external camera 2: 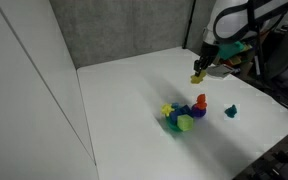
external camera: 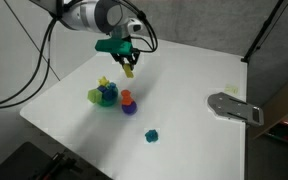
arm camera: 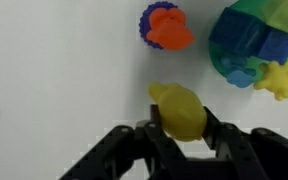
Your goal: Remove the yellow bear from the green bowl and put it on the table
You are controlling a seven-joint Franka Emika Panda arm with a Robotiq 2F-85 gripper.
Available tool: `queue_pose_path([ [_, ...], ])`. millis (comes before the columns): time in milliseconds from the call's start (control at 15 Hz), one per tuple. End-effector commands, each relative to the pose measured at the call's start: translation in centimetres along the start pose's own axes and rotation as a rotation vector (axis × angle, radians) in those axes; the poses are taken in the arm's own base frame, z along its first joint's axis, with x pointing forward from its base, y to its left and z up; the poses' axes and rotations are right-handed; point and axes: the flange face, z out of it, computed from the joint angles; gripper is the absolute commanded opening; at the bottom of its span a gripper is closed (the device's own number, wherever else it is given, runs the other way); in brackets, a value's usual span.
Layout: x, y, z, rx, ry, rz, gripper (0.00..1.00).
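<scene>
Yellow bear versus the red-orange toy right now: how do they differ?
The yellow bear is plain bright yellow; the red-orange toy is red-orange over a blue-purple base. The yellow bear is clamped between the fingers of the gripper and, in an exterior view, looks raised off the table; the red-orange toy stands free on the table beside the green bowl. Both are small toys, outside the bowl.
</scene>
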Motion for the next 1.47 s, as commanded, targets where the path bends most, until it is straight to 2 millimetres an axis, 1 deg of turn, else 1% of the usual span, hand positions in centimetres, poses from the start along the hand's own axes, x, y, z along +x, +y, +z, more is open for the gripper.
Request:
queue_pose_path([
  [0, 0.7, 4.1, -0.4, -0.041, -0.023, 0.121, 0.17],
  [200, 0.2, 7.9, 0.7, -0.063, -0.042, 0.213, 0.17],
  [333, -0.4, 10.3, 2.0, -0.077, -0.061, 0.27, 0.17],
  [533, -1.6, 13.6, 4.3, -0.095, -0.099, 0.35, 0.17],
  [733, -2.9, 16.2, 6.8, -0.113, -0.14, 0.433, 0.17],
  [867, -3.8, 17.5, 8.1, -0.118, -0.165, 0.504, 0.17],
  [1000, -4.5, 18.3, 9.3, -0.124, -0.19, 0.588, 0.17],
  [1200, -5.2, 18.8, 10.4, -0.099, -0.207, 0.707, 0.17],
  [1400, -5.3, 18.9, 11.0, -0.063, -0.182, 0.788, 0.17],
])
